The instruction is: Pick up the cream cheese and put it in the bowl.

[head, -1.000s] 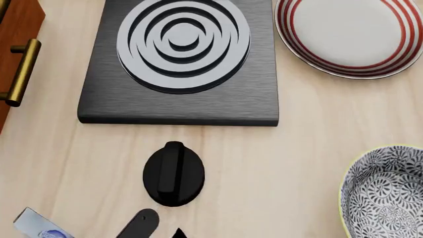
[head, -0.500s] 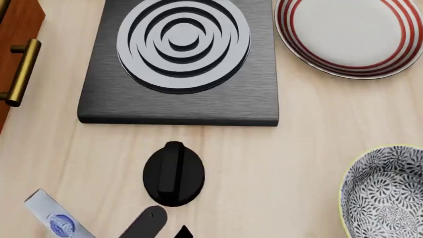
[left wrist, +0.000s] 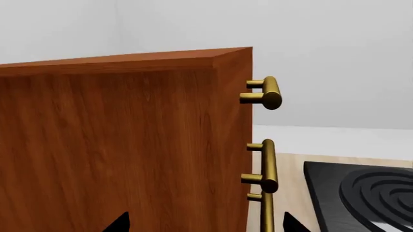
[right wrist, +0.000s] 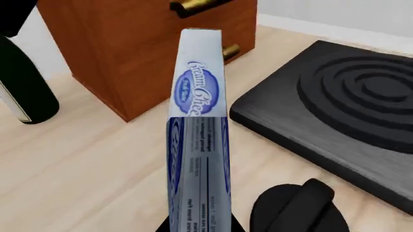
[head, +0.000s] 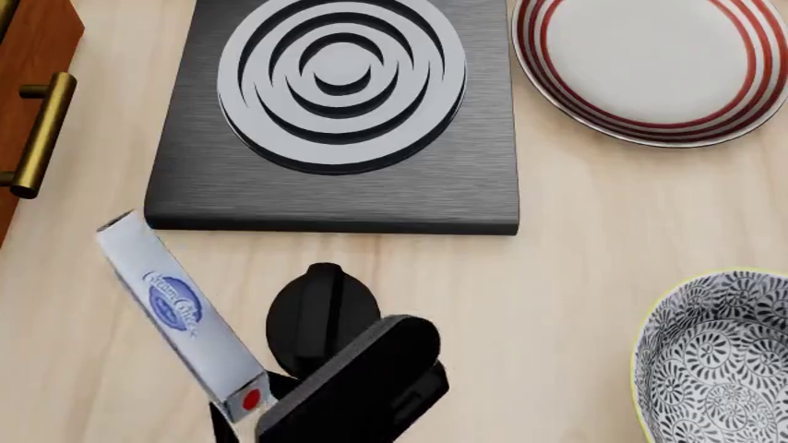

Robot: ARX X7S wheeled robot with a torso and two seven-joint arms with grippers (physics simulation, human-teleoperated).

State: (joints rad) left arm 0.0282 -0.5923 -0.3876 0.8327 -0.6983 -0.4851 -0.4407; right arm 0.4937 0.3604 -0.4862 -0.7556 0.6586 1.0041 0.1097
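At the counter's (head: 591,258) left edge, a wooden cabinet (head: 37,55) with brass handles (head: 40,134). Beside it, near the front edge, the cream cheese (head: 179,309) raised off the surface, tilted, clamped at its red-dot end by the right gripper (head: 265,415), fingers hidden, so grip judged from the right wrist view. Right of the box, a black knob (head: 323,318); behind, the stove burner (head: 339,111). Back right corner: a red-striped plate (head: 652,69). Front right edge: the bowl (head: 721,360), well apart from the box. Left gripper: only two dark tips at the wrist frame's edge, state impossible to tell.

Cream cheese (right wrist: 197,140) box fills my frame centre, clamped at its bottom end, off the table (right wrist: 84,159). Wood cabinet (right wrist: 142,53) upper left, dark bottle (right wrist: 26,82) left edge, stove plate (right wrist: 342,106) right, black knob (right wrist: 300,210) lower right.
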